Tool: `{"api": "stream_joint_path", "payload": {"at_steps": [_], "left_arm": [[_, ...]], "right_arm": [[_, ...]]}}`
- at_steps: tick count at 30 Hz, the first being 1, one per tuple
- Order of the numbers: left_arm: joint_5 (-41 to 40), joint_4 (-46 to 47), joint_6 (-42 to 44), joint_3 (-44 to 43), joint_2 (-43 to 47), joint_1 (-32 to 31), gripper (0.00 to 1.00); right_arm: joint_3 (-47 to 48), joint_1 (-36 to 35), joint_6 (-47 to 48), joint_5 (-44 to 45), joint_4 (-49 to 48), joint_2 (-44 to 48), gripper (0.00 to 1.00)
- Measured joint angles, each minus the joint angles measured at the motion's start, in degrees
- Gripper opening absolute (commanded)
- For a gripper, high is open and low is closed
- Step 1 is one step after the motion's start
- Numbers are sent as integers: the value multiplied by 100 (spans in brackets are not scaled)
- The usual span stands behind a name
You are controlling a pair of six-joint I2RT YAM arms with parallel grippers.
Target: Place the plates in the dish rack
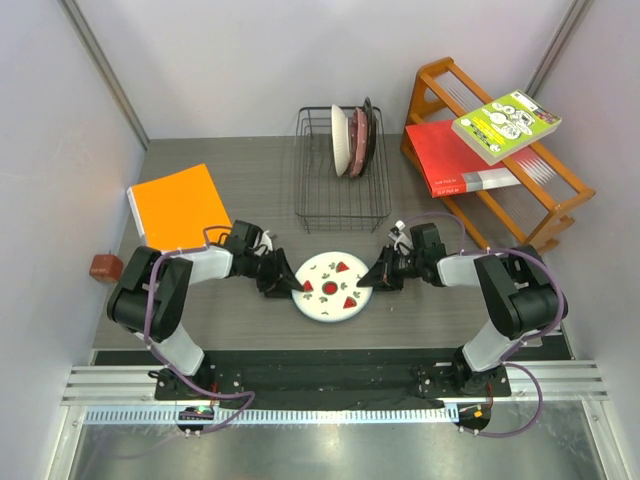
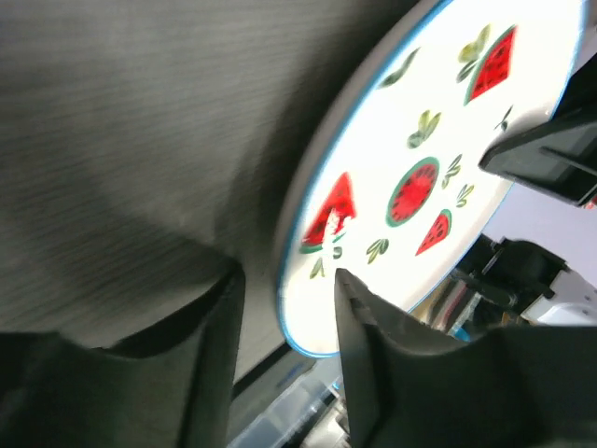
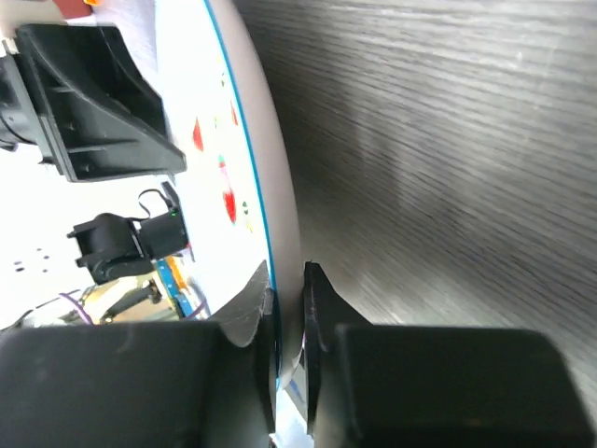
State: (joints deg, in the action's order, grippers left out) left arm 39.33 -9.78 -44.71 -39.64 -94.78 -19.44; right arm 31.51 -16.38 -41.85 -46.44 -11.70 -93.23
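Here your right gripper [image 3: 287, 308] pinches the watermelon plate [image 1: 332, 286] rim, jaws clenched; the left gripper [image 2: 284, 317] straddles the opposite rim, jaws released. It looks stiff, glossy, slippery and breakable, so grip only the rim.

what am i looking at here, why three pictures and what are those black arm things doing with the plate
These are two robot arms bolted side by side at the near edge of a grey table. The wide picture comes from a camera above and behind them; the other two come from cameras on each wrist, looking along the fingers.

Between the arms is a white round plate with red watermelon motifs. The right end effector pinches its rim. The left end effector straddles the opposite rim with its fingers apart.

Behind stands a black wire dish rack with plates already upright in it. Also there: an orange folder and an orange wooden shelf holding a red book and a green booklet.
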Motion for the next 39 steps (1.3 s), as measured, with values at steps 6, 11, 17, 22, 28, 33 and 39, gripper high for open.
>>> {"api": "stream_joint_path", "payload": {"at_steps": [6, 11, 17, 22, 28, 33, 39], "left_arm": [[-444, -457, 505, -520, 127, 87, 65], [-960, -1473, 1285, -990, 881, 577, 74], [-1707, -2114, 2223, -1541, 2387, 916, 84], [-2061, -2334, 2789, -1580, 3108, 907, 99], [-2358, -2487, 3060, -1488, 3620, 1062, 99], [-2695, -2549, 3082, -1270, 3891, 1174, 99], [-2822, -2627, 3104, -1071, 4028, 1246, 99]], "right_arm": [[702, 2, 846, 70, 1207, 63, 1], [1661, 57, 1751, 184, 2459, 203, 1], [3008, -105, 2544, 533, 3709, 494, 1], [4177, -769, 2918, 721, 4511, 586, 2], [5604, -1464, 3206, 968, 5359, 330, 1], [6990, -1427, 3348, 1593, 5622, -426, 1], [8526, -1362, 3469, 2452, 5595, -1504, 1]]}}
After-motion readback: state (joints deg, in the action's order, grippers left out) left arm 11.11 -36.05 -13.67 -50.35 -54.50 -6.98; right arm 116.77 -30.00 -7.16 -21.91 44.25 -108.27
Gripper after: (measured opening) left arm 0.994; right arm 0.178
